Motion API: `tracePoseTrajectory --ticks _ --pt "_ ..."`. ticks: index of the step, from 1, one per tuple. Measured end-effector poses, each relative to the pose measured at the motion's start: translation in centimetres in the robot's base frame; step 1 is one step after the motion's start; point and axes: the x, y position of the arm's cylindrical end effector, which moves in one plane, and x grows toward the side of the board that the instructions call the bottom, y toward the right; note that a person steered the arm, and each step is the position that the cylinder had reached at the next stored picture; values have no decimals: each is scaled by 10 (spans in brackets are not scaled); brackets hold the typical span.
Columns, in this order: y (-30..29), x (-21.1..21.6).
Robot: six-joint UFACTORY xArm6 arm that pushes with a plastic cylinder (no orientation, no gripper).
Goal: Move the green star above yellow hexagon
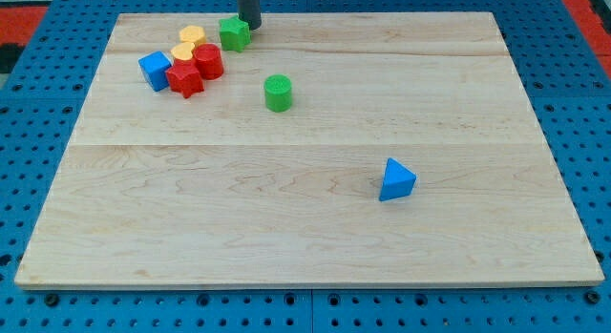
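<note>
The green star [233, 33] lies near the view's top left, just right of the yellow hexagon [193, 35]. My tip [250, 27] stands at the star's right edge, touching or almost touching it. A second yellow block [182, 52] sits just below the hexagon, partly hidden by the red blocks.
A red cylinder [208, 61], a red star [184, 79] and a blue cube [154, 70] cluster below the yellow blocks. A green cylinder [278, 92] stands right of them. A blue triangle [396, 179] lies at the lower right. The wooden board [305, 247] sits on a blue pegboard.
</note>
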Motion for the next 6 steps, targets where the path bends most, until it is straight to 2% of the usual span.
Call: tracePoseTrajectory --ticks 1,3,4,5,6 --pt "48 4" --pt "-8 42" --pt "-49 17" --pt "-56 -9" --pt "-37 -19"
